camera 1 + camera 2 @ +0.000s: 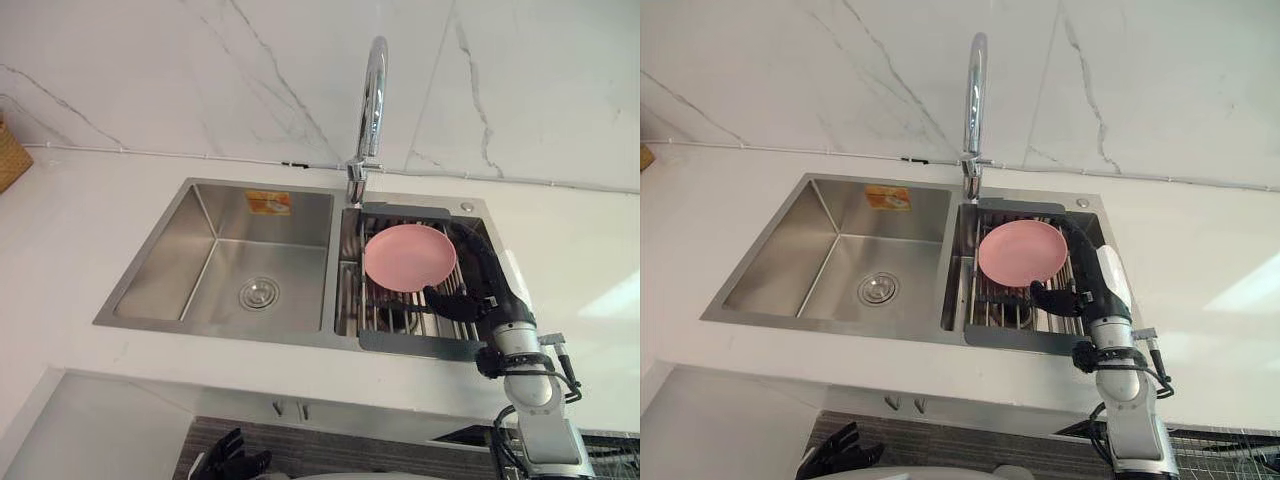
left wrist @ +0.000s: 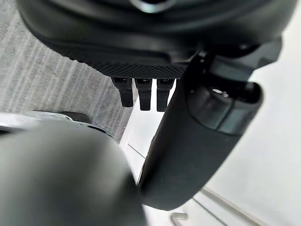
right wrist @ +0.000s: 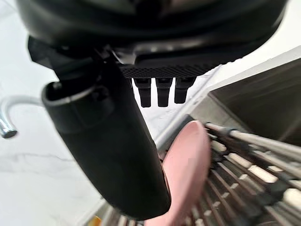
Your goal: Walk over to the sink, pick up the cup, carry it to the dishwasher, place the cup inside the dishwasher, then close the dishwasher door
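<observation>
Right hand (image 1: 482, 283) reaches over the drying rack (image 1: 410, 344) in the right basin of the sink (image 1: 160, 275) in the left eye view. Its fingers are straight and grip nothing, and its thumb stretches toward the lower edge of a pink plate (image 1: 408, 257) that leans on the rack bars. Whether the thumb touches the plate I cannot tell. The faucet (image 1: 372, 100) stands behind, between the two basins. The left hand (image 1: 232, 460) hangs low by the cabinet front, fingers loose and holding nothing.

From the right eye view the arrangement reads the same: the right hand (image 1: 1092, 270) lies along the plate's (image 1: 1020, 252) right side, thumb just under its rim.

Along the left wrist, the left hand's fingers (image 2: 139, 94) point straight past the palm with nothing between them and the thumb.

Along the right wrist, the plate (image 3: 186, 174) shows edge-on, upright among the rack bars (image 3: 244, 160), just beyond the thumb (image 3: 108, 141); the fingers are straight, not curled round it.

By my reading, the walk to the sink is done and the pick-up is only starting. The dish in reach is a plate rather than a cup, and it is not yet gripped. Carrying it to the dishwasher, placing it inside and closing the door all remain.
</observation>
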